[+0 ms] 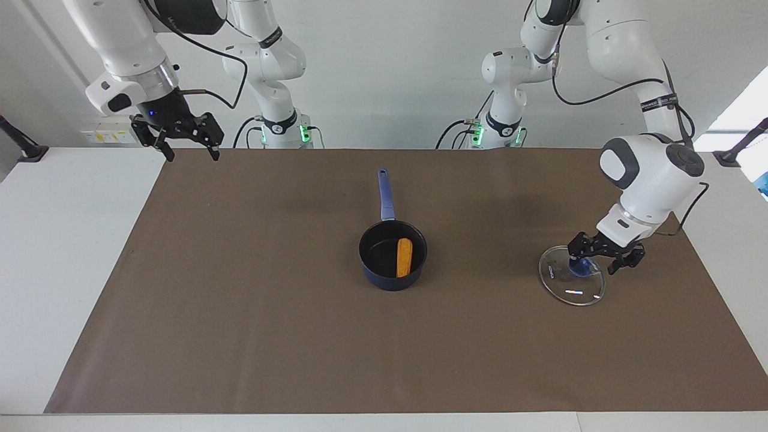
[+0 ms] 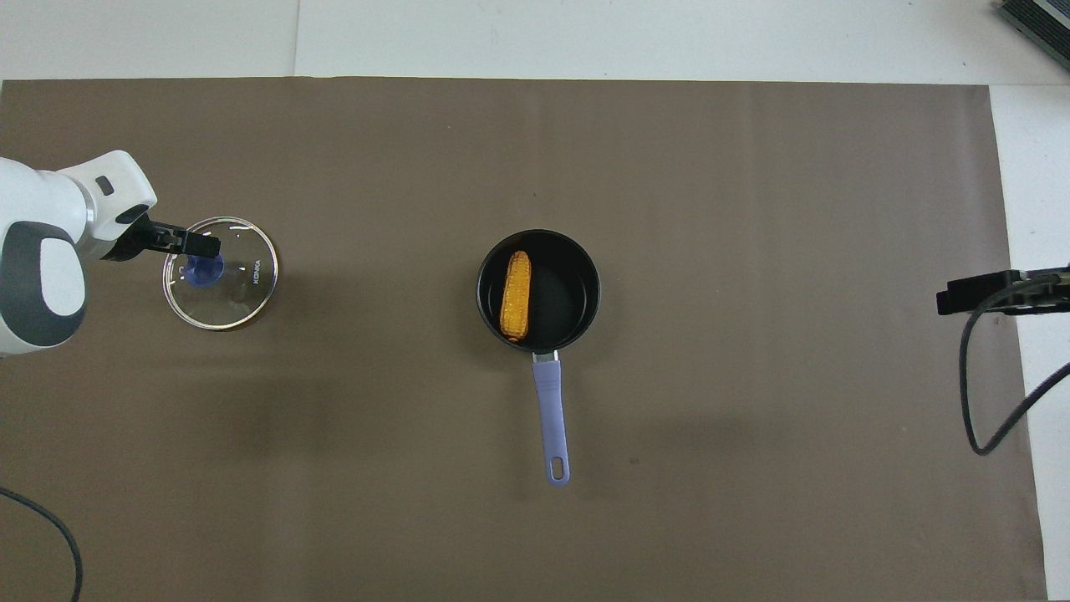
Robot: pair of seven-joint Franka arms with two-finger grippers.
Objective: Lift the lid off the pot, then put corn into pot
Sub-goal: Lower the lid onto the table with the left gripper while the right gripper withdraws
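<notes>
Orange corn (image 2: 516,294) lengthwise in pot (image 2: 585,288), parallel to its handle

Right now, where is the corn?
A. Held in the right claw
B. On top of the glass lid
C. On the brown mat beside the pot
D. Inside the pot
D: the corn lies inside the pot, whose lid rests on the mat.

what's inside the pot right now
The corn lies inside the pot, along the wall toward the left arm's end. The rest of the black bottom shows bare. Whatever might lie under the corn is covered.
</notes>
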